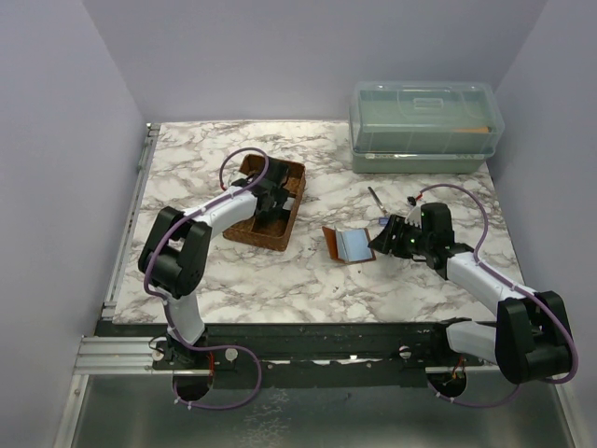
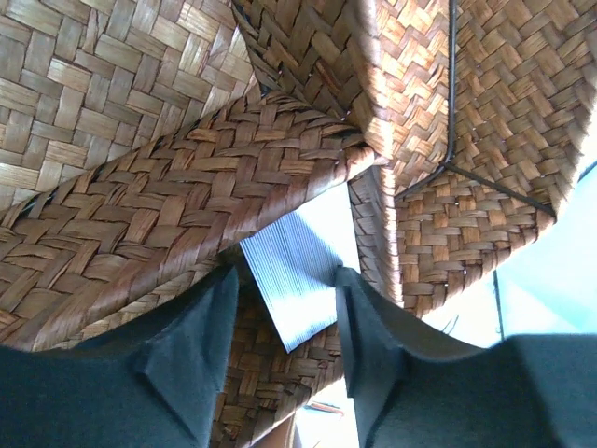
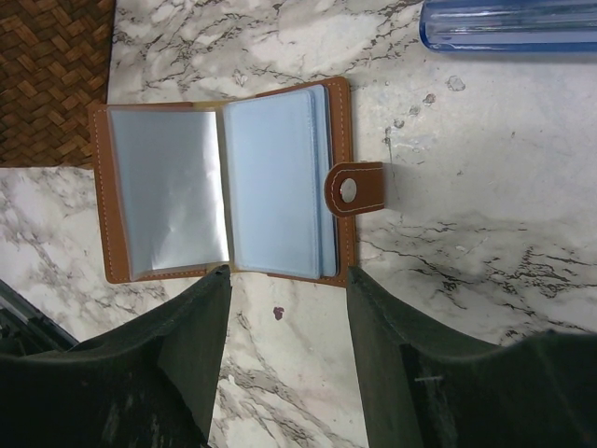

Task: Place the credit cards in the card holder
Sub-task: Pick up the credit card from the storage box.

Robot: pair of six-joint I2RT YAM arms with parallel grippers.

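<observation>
Card holder (image 3: 224,182) lies open flat just ahead of right gripper (image 3: 287,280), jaws wide, long axis across them, snap tab pointing right. Striped credit card (image 2: 298,261) sits tilted in basket (image 2: 140,187), between spread fingers of left gripper (image 2: 284,285).

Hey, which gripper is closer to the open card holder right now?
Right. The right gripper sits just beside the card holder, fingers open toward its edge. The left gripper is farther off, down in the woven basket with a striped card between its fingers.
</observation>
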